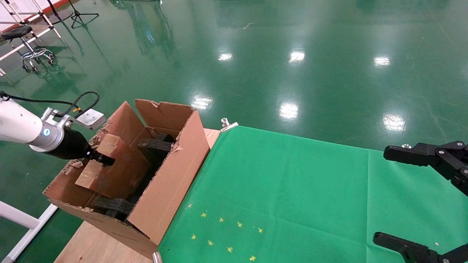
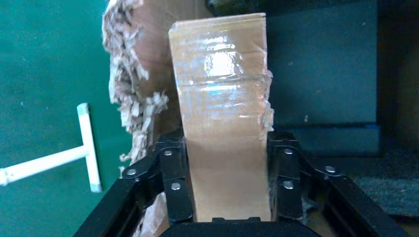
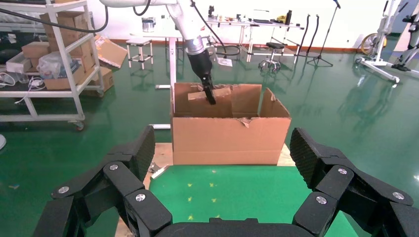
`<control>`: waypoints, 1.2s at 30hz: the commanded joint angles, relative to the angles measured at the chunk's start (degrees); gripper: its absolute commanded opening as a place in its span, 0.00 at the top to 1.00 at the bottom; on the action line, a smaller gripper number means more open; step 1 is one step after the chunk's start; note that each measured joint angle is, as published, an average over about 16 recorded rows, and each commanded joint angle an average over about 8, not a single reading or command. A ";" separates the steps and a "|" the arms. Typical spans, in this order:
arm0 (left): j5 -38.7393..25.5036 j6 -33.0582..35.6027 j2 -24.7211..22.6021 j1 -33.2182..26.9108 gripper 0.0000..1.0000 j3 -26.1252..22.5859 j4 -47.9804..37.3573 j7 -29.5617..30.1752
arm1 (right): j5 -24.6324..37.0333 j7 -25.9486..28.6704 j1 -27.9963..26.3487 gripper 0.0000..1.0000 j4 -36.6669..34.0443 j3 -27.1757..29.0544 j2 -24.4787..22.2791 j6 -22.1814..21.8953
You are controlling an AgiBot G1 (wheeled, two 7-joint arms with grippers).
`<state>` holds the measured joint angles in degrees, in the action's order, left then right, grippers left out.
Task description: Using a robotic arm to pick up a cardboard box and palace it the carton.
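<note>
The large brown carton [image 1: 172, 182] with torn flaps stands on the table's left end; black foam inserts [image 1: 155, 146] sit inside. My left gripper [image 1: 104, 159] reaches in over its torn left rim and is opening around the small tape-wrapped cardboard box [image 1: 109, 168], which is tilted inside the carton. In the left wrist view the fingers [image 2: 174, 177] are at both sides of the box [image 2: 225, 123]. From the right wrist view the carton [image 3: 230, 136], box [image 3: 210, 101] and left arm show beyond the cloth. My right gripper [image 1: 416, 199] is open and empty at the table's right.
A green cloth [image 1: 292, 197] with small yellow marks [image 1: 223, 233] covers the table right of the carton; bare wood [image 1: 95, 244] shows at the left front. Metal clips [image 1: 228, 124] hold the cloth. A white frame [image 1: 22, 226] stands below the left edge.
</note>
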<state>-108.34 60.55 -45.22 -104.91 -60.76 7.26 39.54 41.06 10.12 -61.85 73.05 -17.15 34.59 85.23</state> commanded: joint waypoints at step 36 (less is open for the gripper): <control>8.88 13.15 6.05 -8.72 0.00 5.38 17.58 -5.02 | -0.03 -0.03 -0.01 0.00 -0.04 -0.03 -0.01 -0.02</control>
<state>-98.79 73.89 -39.07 -113.11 -54.93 25.52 34.29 41.04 10.08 -61.86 73.01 -17.17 34.57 85.21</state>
